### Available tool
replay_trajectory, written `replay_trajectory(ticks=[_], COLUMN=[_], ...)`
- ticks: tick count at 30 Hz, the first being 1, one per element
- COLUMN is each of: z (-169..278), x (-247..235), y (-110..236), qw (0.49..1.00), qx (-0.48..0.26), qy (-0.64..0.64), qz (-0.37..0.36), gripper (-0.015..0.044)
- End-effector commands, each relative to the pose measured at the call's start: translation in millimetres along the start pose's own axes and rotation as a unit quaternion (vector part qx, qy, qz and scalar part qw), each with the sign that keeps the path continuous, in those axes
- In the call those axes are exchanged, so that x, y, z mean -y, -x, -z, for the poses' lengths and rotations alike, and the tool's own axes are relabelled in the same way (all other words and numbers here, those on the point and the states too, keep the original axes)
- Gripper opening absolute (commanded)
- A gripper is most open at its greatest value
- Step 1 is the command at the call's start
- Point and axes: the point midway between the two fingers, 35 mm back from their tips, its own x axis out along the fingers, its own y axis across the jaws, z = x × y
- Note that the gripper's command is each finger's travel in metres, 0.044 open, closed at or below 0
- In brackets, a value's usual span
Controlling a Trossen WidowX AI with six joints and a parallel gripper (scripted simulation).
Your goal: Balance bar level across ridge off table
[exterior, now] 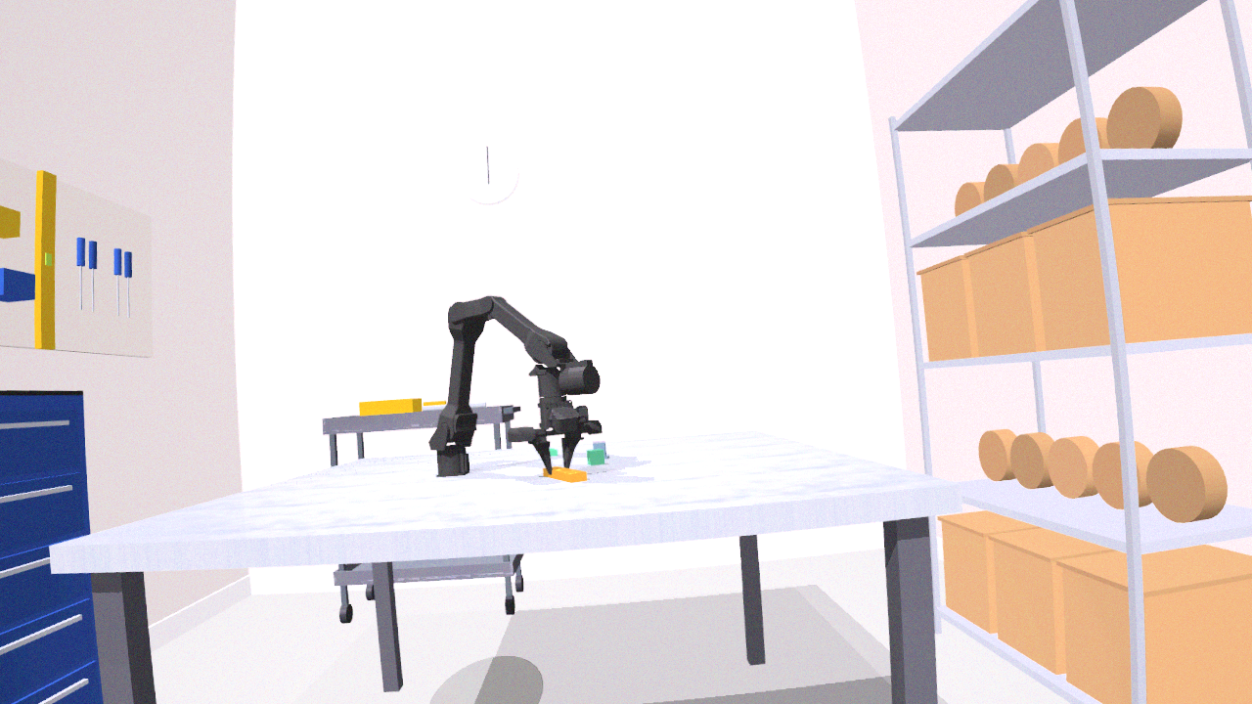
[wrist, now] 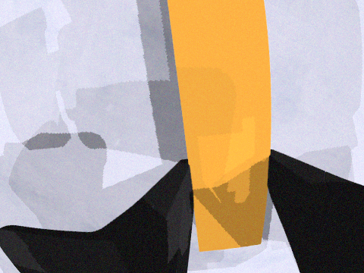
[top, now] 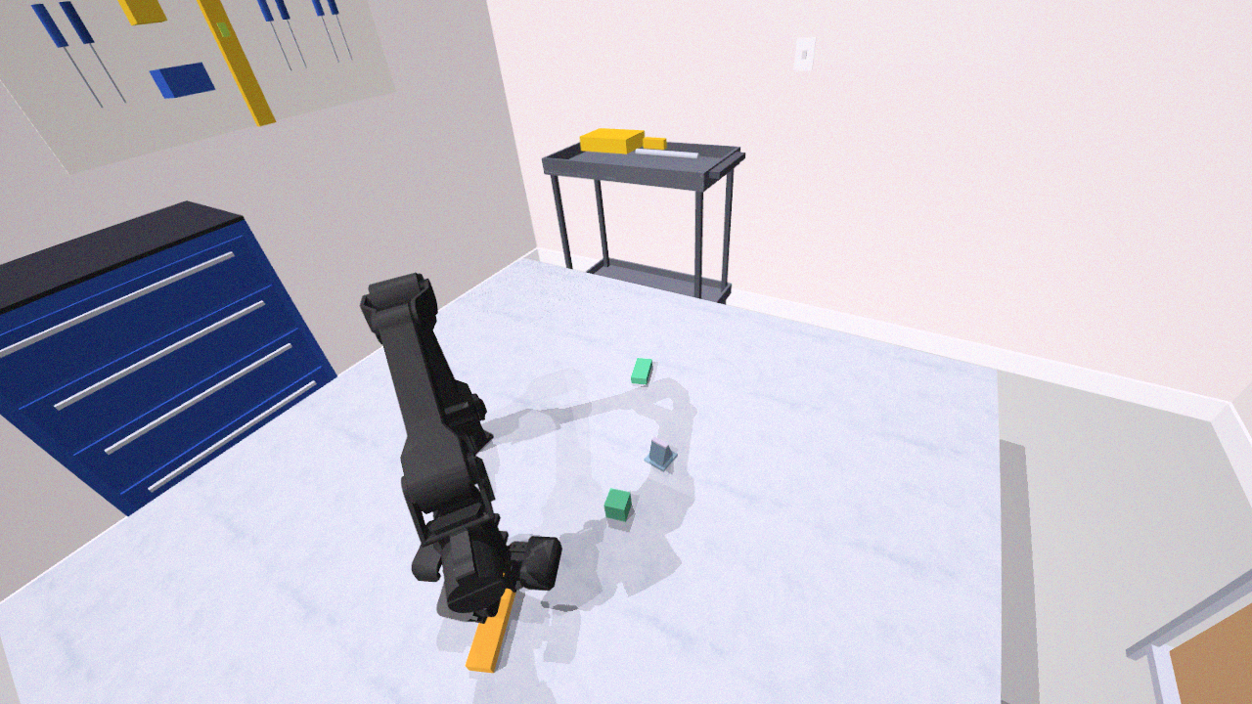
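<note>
Orange, the bar (top: 488, 643) lies flat on the pale marbled counter (top: 831, 560), its long axis running from under our hand (wrist: 230, 192) toward the counter's near edge. Our fingers press its two long sides near one end, clamped on it. Well apart sit the grey ridge (top: 661, 455) and two green blocks (top: 617, 504) (top: 642, 371). Behind stand a grey cart (top: 700, 175) and a blue drawer cabinet (top: 157, 350).

— We see bright, even light; overlapping soft grey shadows spread around the arm (top: 428, 419) on the table (top: 787, 543).

— We find the far wall beyond the arm washed out, edges slightly jagged.
</note>
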Motion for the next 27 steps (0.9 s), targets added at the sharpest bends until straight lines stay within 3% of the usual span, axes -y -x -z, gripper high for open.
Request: replay_trajectory(ticks=[1, 3, 27], z=[0, -1, -3], x=[0, 0, -1], y=[2, 6, 68], qw=[1.000, 1.000, 1.000], qx=[0.000, 0.000, 0.000], qy=[0.000, 0.000, -0.002], qz=[0.000, 0.000, 0.002], gripper=[0.0052, 0.0000, 0.0000])
